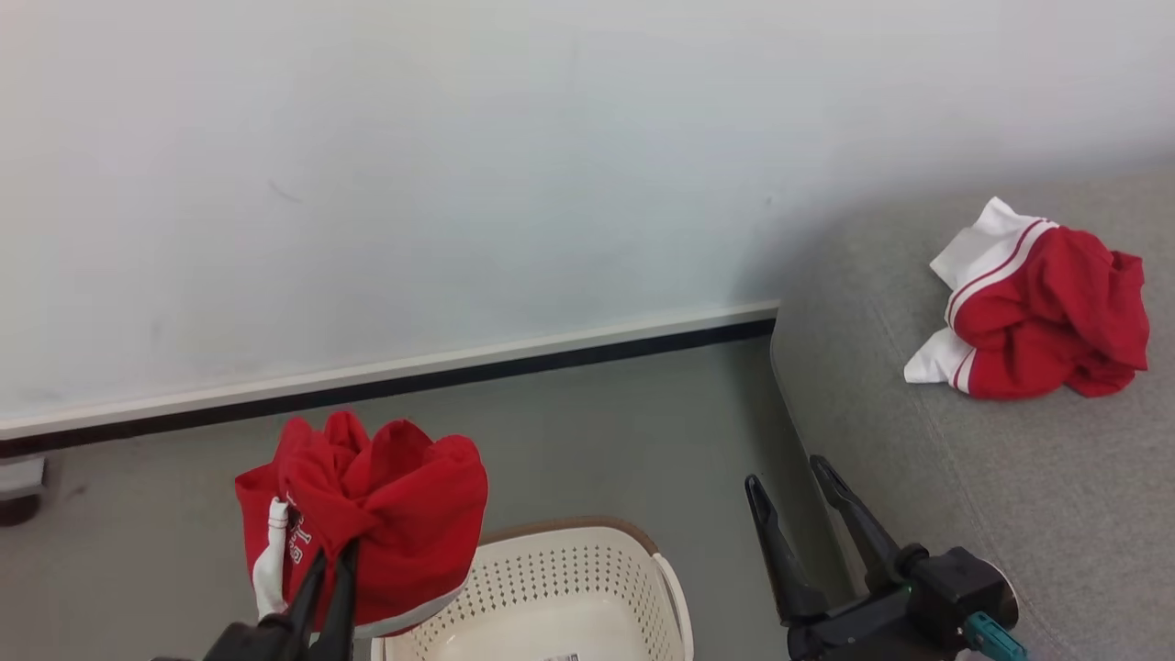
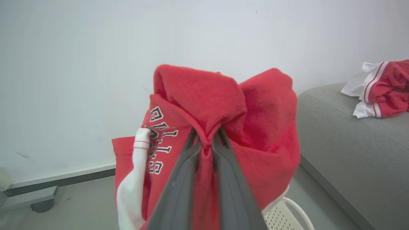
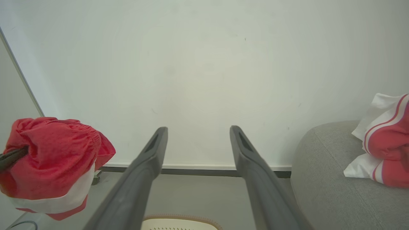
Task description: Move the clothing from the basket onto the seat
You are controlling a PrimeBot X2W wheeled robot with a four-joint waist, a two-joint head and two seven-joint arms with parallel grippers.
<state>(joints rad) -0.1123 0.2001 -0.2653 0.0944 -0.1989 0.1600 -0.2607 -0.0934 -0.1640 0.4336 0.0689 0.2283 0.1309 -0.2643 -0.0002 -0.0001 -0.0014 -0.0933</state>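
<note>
The clothing is sitting in two places in the head view: a soft red fabric garment with white lettering (image 1: 395, 514) is hanging bunched from the left gripper (image 1: 335, 555), raised over the left side of the cream-white perforated plastic laundry basket (image 1: 587, 534); a red garment with white striped panels (image 1: 1046, 312) is lying crumpled on the grey woven-fabric sofa seat (image 1: 1010, 514); the right gripper (image 1: 785, 473) is hovering spread and empty beside the seat's edge.

Left wrist view: the fingers are pinching a gathered fold, jaws nearly closed on it; the lettered garment is drooping, long axis roughly vertical, lettering turned sideways.

Right wrist view: the parted fingers are pointing at the pale wall (image 3: 204, 64), gripping nothing.

The cloth is looking light, limp and grippy; a bunched fold is probably the surest hold.
</note>
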